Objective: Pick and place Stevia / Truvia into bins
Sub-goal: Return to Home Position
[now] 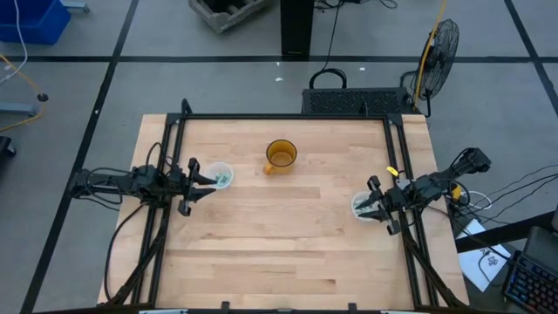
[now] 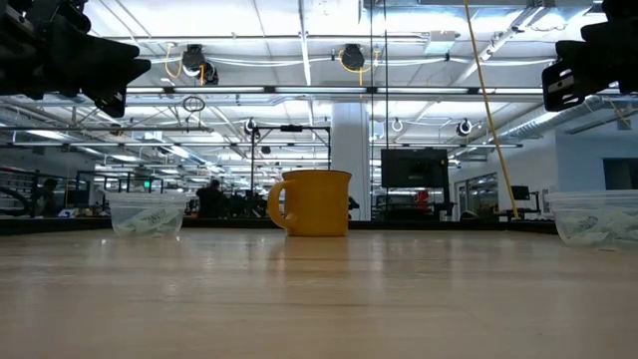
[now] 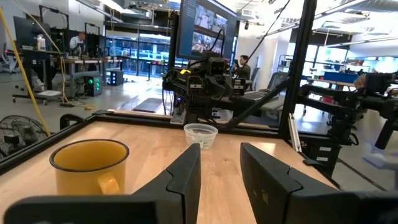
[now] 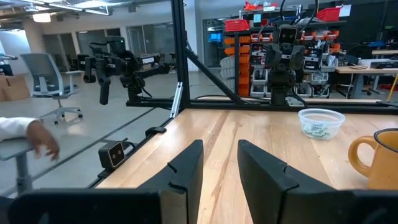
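Note:
The pale green and white sachets lie inside the two clear cups; I see none loose on the table. The left cup (image 1: 219, 174) (image 2: 148, 214) (image 4: 320, 122) stands near the table's left edge, the right cup (image 1: 361, 206) (image 2: 598, 217) (image 3: 200, 135) near its right edge. My left gripper (image 1: 206, 180) (image 3: 219, 177) is open and hovers high beside the left cup, pointing toward the table's right. My right gripper (image 1: 372, 206) (image 4: 219, 171) is open too, raised by the right cup and pointing left. In the low view both grippers (image 2: 95, 62) (image 2: 583, 70) hang well above the table.
An amber-orange mug (image 1: 281, 156) (image 2: 314, 202) (image 3: 90, 165) stands at the table's far middle, handle toward the near left. A black frame (image 1: 288, 117) runs along the table's far, left and right sides. A person's hand (image 4: 38, 142) shows beyond the table.

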